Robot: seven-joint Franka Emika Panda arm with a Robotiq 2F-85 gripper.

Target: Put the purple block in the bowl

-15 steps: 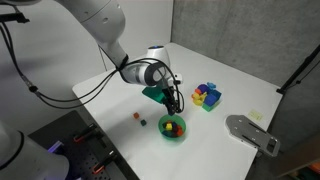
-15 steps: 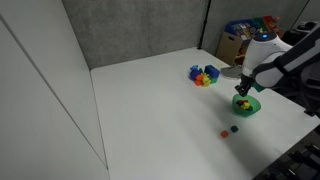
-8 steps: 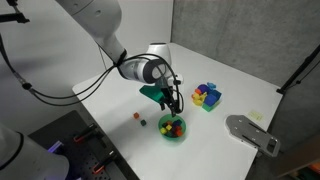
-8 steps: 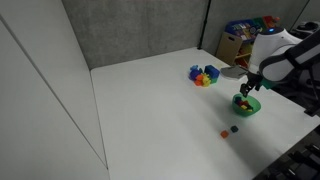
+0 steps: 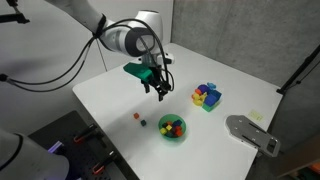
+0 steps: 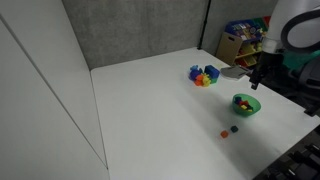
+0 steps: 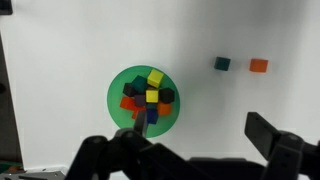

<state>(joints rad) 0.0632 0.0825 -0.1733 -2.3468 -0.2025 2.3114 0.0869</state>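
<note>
The green bowl (image 7: 117,95) shows in the wrist view at left centre, holding several small coloured cubes. The purple block (image 7: 151,116) lies among them in the middle of the bowl. My gripper (image 7: 200,130) hangs high above the table, open and empty, with its fingers (image 7: 262,130) standing wide apart beside the bowl. In both exterior views the gripper (image 5: 160,88) (image 6: 258,76) sits well above the bowl (image 5: 172,137) (image 6: 246,110) and off to one side of it. The purple block is too small to pick out there.
A tiny green cube (image 7: 222,63) and an orange cube (image 7: 259,66) lie on the white table beside the bowl. A cluster of larger blue, yellow and purple blocks (image 5: 207,96) (image 6: 204,75) stands farther back. A grey metal plate (image 5: 252,133) lies near the table edge.
The gripper has opened and risen away from the bowl, up and toward the back of the table. The block it was shut on now lies in the bowl.
</note>
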